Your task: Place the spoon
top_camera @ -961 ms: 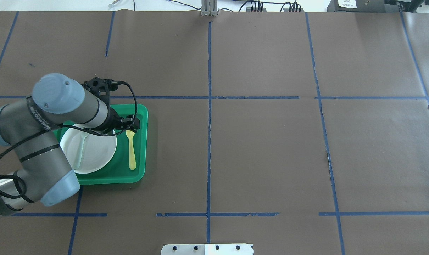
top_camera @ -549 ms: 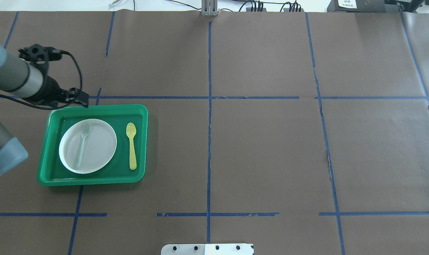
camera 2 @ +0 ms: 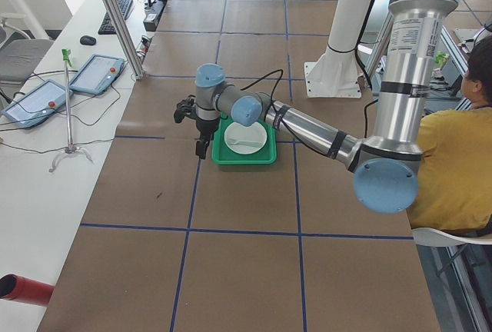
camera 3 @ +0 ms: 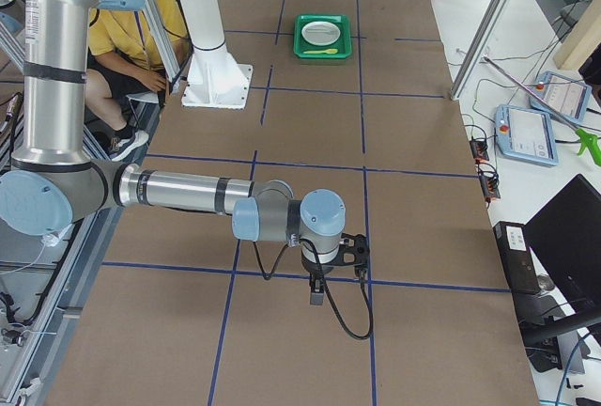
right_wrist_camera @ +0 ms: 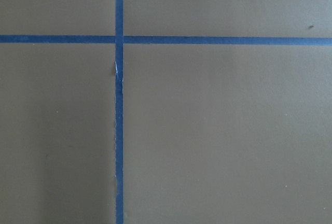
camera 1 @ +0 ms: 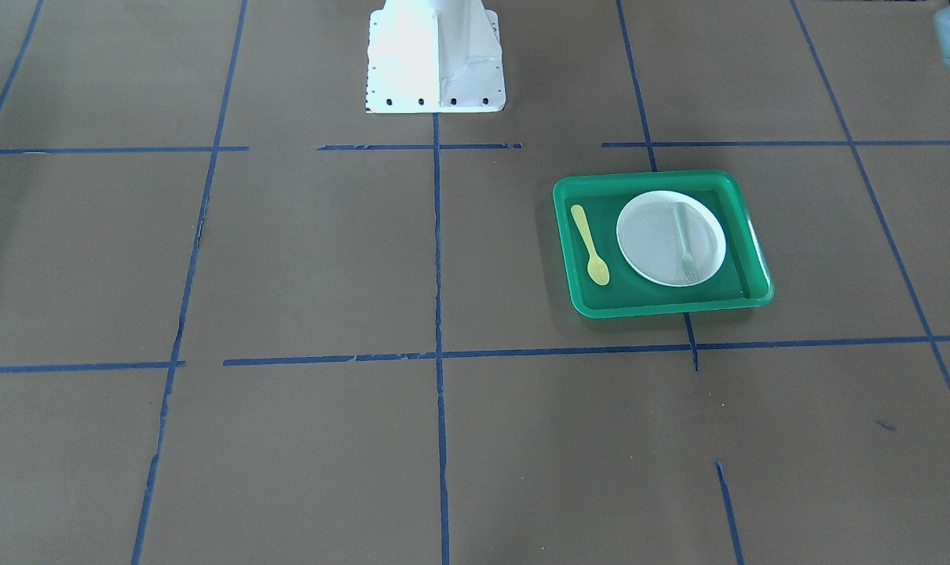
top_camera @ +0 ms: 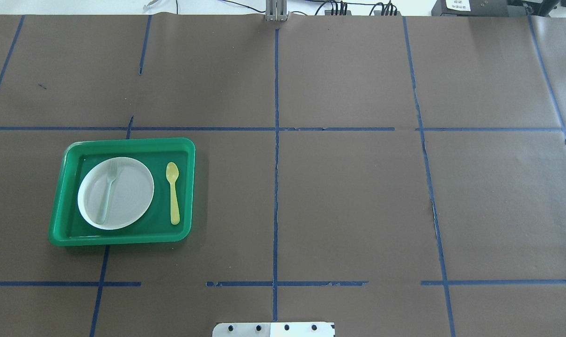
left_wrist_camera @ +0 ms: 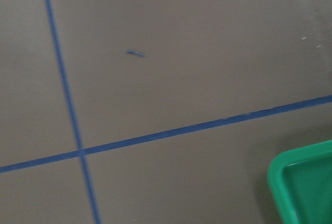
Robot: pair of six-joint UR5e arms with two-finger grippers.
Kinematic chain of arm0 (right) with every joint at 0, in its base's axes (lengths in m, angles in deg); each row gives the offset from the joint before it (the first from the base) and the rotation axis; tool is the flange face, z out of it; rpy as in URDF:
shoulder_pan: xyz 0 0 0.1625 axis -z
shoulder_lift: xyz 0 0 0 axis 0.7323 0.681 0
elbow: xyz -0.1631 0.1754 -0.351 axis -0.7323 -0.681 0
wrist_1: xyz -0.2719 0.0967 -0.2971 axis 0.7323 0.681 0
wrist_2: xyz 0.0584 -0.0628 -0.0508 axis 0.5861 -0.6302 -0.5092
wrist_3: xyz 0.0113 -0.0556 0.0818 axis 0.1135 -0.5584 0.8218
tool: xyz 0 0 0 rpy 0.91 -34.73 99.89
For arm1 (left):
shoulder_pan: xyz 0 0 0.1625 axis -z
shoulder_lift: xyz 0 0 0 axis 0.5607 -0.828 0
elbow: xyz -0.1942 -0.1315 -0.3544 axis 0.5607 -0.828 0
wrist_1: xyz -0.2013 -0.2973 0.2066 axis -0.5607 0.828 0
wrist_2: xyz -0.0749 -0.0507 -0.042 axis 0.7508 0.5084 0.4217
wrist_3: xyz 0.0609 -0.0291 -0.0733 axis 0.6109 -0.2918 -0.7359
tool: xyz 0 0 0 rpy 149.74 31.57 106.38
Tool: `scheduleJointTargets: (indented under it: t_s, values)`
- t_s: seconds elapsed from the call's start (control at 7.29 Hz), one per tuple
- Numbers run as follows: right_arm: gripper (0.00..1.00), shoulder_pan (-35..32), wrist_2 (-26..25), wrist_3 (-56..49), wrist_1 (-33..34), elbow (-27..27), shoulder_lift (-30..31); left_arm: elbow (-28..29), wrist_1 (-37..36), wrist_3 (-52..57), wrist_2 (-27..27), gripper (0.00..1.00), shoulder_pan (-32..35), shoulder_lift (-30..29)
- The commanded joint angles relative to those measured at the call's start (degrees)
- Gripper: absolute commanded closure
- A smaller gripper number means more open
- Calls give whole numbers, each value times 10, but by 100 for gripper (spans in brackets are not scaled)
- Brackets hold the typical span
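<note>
Left end effector (camera 2: pixel 201 147) and right end effector (camera 3: pixel 317 293) hang pointing down — whether parted or closed, unclear.

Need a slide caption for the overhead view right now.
The yellow spoon lies in the green tray beside the white plate holding a fork.

Nothing can be read; the label (camera 2: pixel 400 36) on the left arm (camera 2: pixel 307 126) is blurred.
</note>
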Motion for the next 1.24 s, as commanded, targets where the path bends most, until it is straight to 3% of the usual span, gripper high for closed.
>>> scheduleJointTargets:
  t_s: [0.0,0.14,1.1]
  values:
    - [0,0,0,-1,0,0,0,31,-19,98,56,0,79,63]
    - [0,0,0,0,0,0,0,20,-17,97,76,0,80,91]
    - [0,0,0,0,0,0,0,28,-13,93,77,0,81,89]
